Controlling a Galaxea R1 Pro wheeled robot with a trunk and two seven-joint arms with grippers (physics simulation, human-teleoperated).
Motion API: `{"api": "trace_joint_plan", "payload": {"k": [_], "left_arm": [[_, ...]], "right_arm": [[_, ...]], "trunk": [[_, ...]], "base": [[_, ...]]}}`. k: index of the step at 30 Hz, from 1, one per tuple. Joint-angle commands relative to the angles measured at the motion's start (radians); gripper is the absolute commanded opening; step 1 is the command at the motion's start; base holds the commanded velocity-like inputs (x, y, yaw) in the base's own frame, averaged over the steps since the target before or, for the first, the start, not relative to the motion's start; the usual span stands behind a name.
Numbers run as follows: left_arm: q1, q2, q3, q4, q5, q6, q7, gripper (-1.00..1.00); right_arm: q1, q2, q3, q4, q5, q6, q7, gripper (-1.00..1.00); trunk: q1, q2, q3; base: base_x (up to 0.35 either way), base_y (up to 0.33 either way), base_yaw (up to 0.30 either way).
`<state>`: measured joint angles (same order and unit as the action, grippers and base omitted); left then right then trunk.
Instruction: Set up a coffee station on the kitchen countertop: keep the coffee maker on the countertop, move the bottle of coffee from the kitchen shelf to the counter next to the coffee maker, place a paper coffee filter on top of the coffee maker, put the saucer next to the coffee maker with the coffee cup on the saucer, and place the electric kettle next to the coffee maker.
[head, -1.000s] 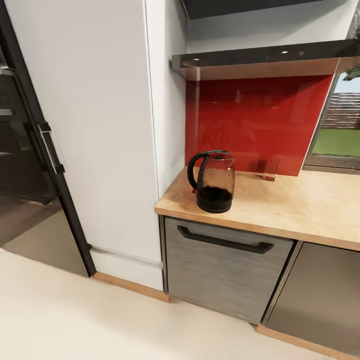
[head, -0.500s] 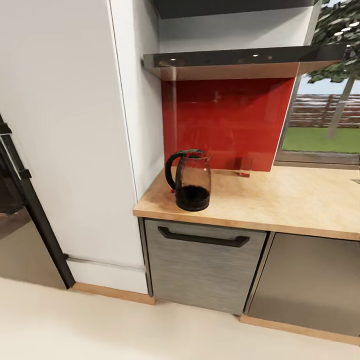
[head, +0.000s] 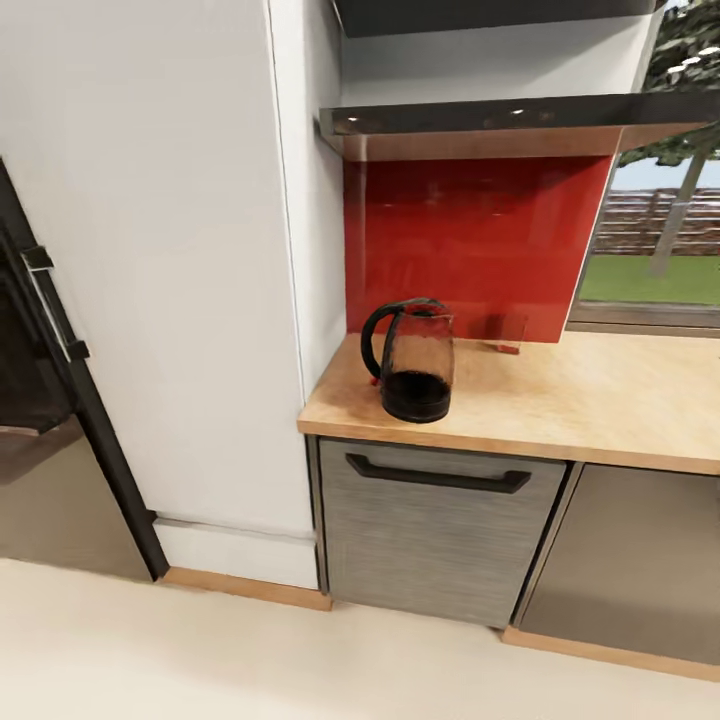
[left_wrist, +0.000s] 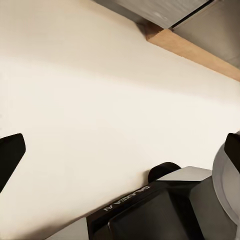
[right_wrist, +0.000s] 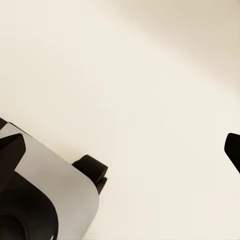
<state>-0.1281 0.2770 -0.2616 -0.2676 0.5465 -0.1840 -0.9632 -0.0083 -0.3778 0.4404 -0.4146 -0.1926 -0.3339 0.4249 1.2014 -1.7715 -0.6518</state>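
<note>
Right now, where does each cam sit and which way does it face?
Head view: high on the robot, looking forward and down at the electric kettle on the kitchen countertop.
Left wrist view: by the left gripper, facing the floor; open fingertips and robot base show.
Right wrist view: by the right gripper, facing floor; open fingertips, base show.
Both wrist views share floor and base.

wall: red splashback (head: 470, 240) | floor: cream (head: 150, 650) | cabinet: tall white (head: 170, 250) | window (head: 650, 250): right
</note>
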Motion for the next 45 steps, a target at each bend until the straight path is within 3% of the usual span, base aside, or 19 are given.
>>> {"api": "trace_joint_plan", "payload": {"k": [1, 11, 22, 26, 31, 34, 38, 40, 45], "left_arm": [[-0.001, 0.001, -0.008, 0.001, 0.007, -0.006, 0.0, 1.0], [-0.001, 0.001, -0.009, 0.001, 0.007, -0.006, 0.0, 1.0], [-0.001, 0.001, -0.009, 0.001, 0.007, -0.006, 0.0, 1.0], [-0.001, 0.003, 0.046, -0.022, 0.007, -0.006, 0.001, 1.0], [-0.001, 0.005, 0.103, -0.2, 0.007, 0.012, 0.001, 1.0], [-0.001, 0.005, 0.117, -0.359, 0.008, 0.077, 0.002, 1.0], [-0.001, 0.005, 0.124, -0.529, 0.008, 0.184, 0.004, 1.0], [-0.001, 0.005, 0.126, -0.659, 0.008, 0.27, 0.019, 1.0], [-0.001, 0.005, 0.125, -0.919, 0.008, 0.433, 0.09, 1.0]], "right_arm": [[-0.001, -0.001, 0.006, 0.0, -0.01, -0.001, 0.003, 1.0], [-0.001, -0.001, 0.006, 0.0, -0.01, 0.0, 0.006, 1.0], [-0.001, -0.001, 0.006, -0.001, -0.011, 0.0, 0.007, 1.0], [-0.001, -0.001, 0.003, -0.001, -0.012, 0.0, 0.009, 1.0], [-0.001, -0.002, 0.002, -0.001, -0.012, 0.001, 0.01, 1.0], [-0.001, -0.002, 0.002, -0.001, -0.012, 0.001, 0.01, 1.0], [-0.001, -0.002, 0.002, -0.001, -0.013, 0.001, 0.01, 1.0], [-0.001, -0.003, 0.002, -0.001, -0.013, 0.001, 0.01, 1.0], [-0.001, -0.003, 0.001, -0.001, -0.012, 0.001, 0.009, 1.0]], "trunk": [[0.0, 0.0, -0.001], [0.0, 0.0, -0.001], [0.0, 0.0, -0.001], [0.0, 0.0, -0.001], [0.0, 0.0, -0.001], [0.0, 0.0, -0.001], [0.0, 0.0, -0.001], [0.0, 0.0, -0.001], [0.0, 0.0, -0.001]], "base": [[0.0, 0.195, -0.139], [0.0, 0.053, -0.22], [-0.09, 0.055, -0.022], [-0.006, 0.003, 0.0], [-0.001, 0.0, 0.0], [0.0, 0.0, 0.0], [0.0, 0.0, 0.0], [0.0, 0.0, 0.0], [0.0, 0.0, 0.0]]}}
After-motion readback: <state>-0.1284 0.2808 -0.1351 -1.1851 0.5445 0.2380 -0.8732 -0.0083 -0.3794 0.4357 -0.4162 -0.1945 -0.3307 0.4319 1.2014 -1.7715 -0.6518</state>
